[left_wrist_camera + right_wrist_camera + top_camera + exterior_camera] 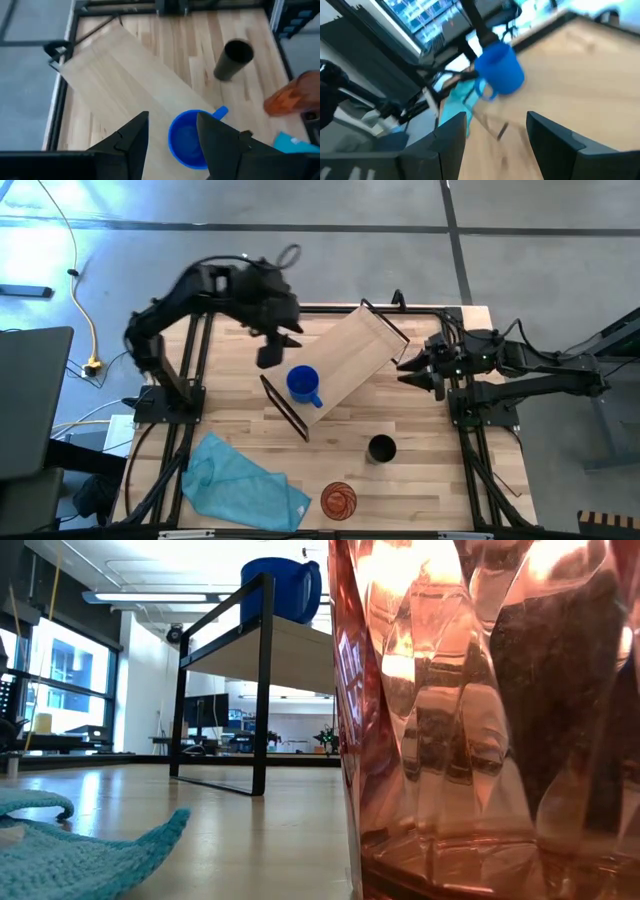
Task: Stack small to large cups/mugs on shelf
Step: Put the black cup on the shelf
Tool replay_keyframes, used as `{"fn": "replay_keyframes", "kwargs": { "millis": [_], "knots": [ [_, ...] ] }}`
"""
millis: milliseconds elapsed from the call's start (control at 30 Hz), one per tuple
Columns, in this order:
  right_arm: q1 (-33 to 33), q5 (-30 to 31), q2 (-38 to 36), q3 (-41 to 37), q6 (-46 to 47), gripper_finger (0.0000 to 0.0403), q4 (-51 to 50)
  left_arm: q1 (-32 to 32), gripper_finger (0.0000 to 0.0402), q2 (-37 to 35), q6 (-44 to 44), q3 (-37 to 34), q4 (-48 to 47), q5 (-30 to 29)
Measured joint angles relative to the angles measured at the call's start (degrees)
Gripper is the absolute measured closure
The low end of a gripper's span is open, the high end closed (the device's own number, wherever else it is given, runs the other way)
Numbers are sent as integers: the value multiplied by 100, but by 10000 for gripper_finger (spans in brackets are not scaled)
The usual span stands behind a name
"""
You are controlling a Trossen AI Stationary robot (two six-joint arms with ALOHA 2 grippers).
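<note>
The blue mug (303,383) stands upright on the light-wood shelf (352,358), near the shelf's left end, its handle toward the near edge. It also shows in the low view, the blue mug (285,588) sitting on top of the shelf (280,650). The black cup (381,448) and the orange tumbler (339,500) stand on the table, nearer the front edge. My left gripper (272,350) hovers open just left of and above the mug (192,137), touching nothing. My right gripper (412,370) is open beside the shelf's right end, pointing at the mug (500,75).
A teal cloth (240,480) lies crumpled at the table's near left corner. The tumbler (480,720) stands right before the low camera and fills the right half of that view. The shelf lies slantwise across the table's far middle, on black end frames (285,408).
</note>
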Motion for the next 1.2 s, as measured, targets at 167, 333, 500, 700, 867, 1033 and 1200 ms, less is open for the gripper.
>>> {"fn": "replay_keyframes", "kwargs": {
  "millis": [167, 333, 500, 700, 867, 1033, 1200],
  "knots": [
    [272, -684, 40, -2, 489, 203, -421, 55, 245, -550, -392, -6, -188, 1],
    [779, -712, 137, -2, 646, 203, -429, 52, 245, -982, -817, -6, -217, 153],
    [1234, -689, 552, -2, 930, 203, -497, 52, 245, -1202, -1134, -6, -304, 323],
    [1850, -198, 1311, -2, 788, 203, -692, 52, 245, -1241, -1259, -8, -566, 323],
    [2311, 286, 1804, -2, 923, 203, -951, 52, 245, -1241, -1262, -10, -557, 323],
    [2649, 688, 2147, -2, 1123, 203, -934, 52, 245, -1239, -1260, -11, -537, 308],
    [2787, 1311, 2261, -2, 1292, 203, -893, 52, 245, -1237, -1244, -11, -533, 302]
  ]
}}
